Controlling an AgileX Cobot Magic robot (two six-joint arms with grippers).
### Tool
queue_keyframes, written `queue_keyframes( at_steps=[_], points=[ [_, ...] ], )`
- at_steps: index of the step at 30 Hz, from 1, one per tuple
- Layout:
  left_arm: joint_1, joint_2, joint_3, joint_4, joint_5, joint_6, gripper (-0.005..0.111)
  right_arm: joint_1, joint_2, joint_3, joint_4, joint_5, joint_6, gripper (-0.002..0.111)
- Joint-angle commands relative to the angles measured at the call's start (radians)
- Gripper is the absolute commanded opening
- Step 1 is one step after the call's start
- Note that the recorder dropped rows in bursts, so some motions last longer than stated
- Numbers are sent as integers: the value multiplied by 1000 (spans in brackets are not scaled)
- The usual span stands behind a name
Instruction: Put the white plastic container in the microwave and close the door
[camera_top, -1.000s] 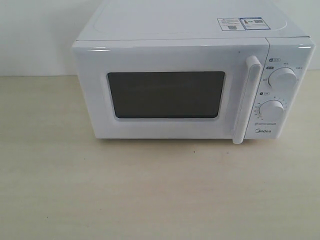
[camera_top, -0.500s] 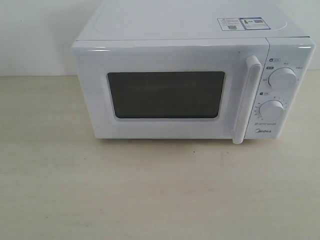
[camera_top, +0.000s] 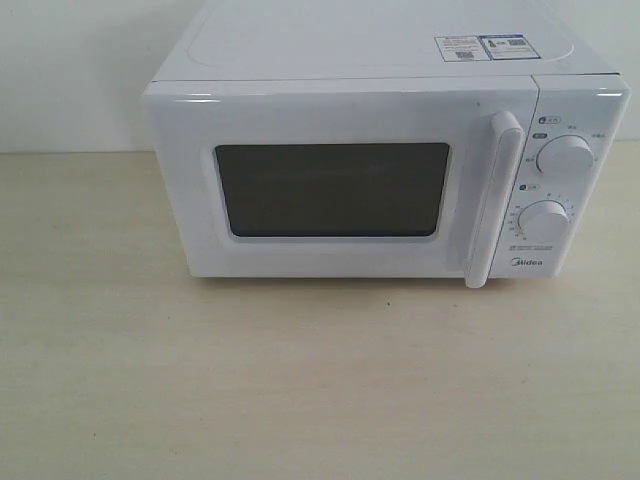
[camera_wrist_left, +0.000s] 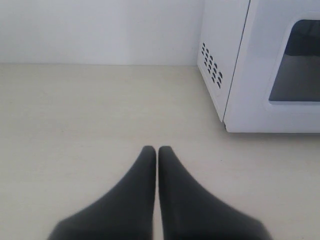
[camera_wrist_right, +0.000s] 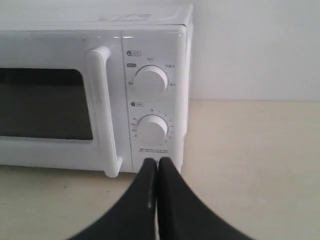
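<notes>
The microwave (camera_top: 387, 120) fills the upper centre, door (camera_top: 335, 190) shut; the white plastic container is nowhere in sight. The left gripper (camera_wrist_left: 158, 150) and right gripper (camera_wrist_right: 158, 162) are pinched closed, empty. Probably best: spread the right one, hook the handle (camera_top: 495, 200), pull gently

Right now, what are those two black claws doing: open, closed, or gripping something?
Left gripper: closed, holding nothing.
Right gripper: closed, holding nothing.

The microwave (camera_top: 340, 110) stands on the table (camera_top: 300, 390).
</notes>
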Motion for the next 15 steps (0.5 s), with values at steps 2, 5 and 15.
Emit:
queue_keyframes(
  at_steps=[2,5,15],
  points=[
    [3,-2,3,0,0,1,4,-1,-5,62,-176,-108,181,0],
    [3,-2,3,0,0,1,4,-1,-5,88,-176,-132,181,0],
    [3,-2,3,0,0,1,4,-1,-5,88,-176,-71,181,0]
  ],
)
